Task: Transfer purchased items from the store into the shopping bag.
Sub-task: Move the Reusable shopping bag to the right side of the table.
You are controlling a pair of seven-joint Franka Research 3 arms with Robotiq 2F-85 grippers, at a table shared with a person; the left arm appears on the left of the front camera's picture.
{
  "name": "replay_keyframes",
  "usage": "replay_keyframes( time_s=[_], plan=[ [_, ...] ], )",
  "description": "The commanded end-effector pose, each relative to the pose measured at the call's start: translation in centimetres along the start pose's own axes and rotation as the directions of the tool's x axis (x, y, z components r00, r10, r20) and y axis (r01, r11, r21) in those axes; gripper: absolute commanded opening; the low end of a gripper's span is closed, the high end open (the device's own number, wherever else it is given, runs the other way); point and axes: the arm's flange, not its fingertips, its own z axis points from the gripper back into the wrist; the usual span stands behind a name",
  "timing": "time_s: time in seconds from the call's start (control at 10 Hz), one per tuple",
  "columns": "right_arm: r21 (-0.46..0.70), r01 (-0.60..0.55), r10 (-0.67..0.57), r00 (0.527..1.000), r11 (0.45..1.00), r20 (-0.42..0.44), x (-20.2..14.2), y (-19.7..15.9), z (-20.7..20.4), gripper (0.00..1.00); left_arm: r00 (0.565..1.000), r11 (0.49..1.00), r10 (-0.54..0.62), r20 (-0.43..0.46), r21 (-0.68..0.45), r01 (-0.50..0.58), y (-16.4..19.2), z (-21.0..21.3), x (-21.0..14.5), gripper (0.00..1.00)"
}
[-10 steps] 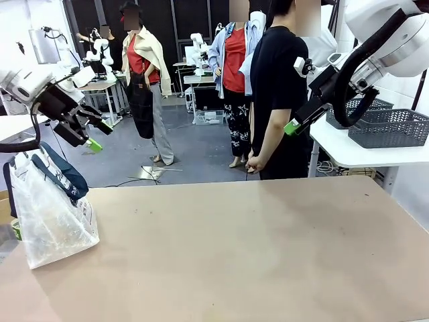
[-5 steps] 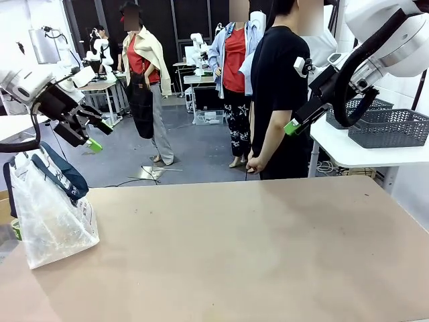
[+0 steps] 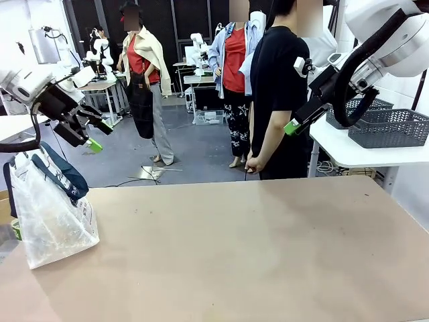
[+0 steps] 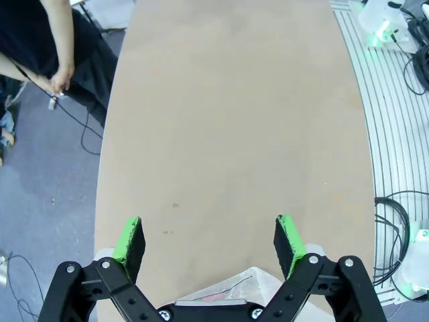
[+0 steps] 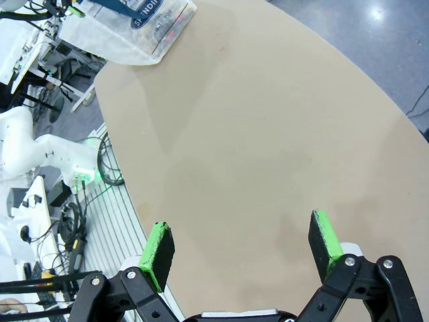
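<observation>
Both grippers, left (image 4: 209,240) and right (image 5: 245,250), hang wide open holding nothing, while the crinkly translucent plastic shopping bag (image 3: 50,215) sits on the tan table (image 3: 255,248).

Both arms hang raised, well apart. The left gripper (image 3: 94,134) holds its fingers spread wide. The right gripper (image 5: 241,251) is likewise spread and holds nothing.

The shopping bag (image 3: 52,218) is showing crinkly, glossy translucent plastic with cloth straps, sitting on the smooth matt table (image 3: 255,255).
</observation>
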Motion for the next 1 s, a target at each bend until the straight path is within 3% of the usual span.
replay_keyframes(
  time_s=[0.0,0.9],
  plan=[
    [0.008,-0.005,0.005,1.0,1.0,-0.003,0.12,-0.06,0.08,1.0,1.0,1.0,-0.007,0.006,0.001,0.007,-0.01,0.08,-0.05,1.0],
    [0.008,-0.005,0.005,1.0,1.0,-0.003,0.12,-0.06,0.08,1.0,1.0,1.0,-0.007,0.006,0.001,0.007,-0.01,0.08,-0.05,1.0]
  ],
)
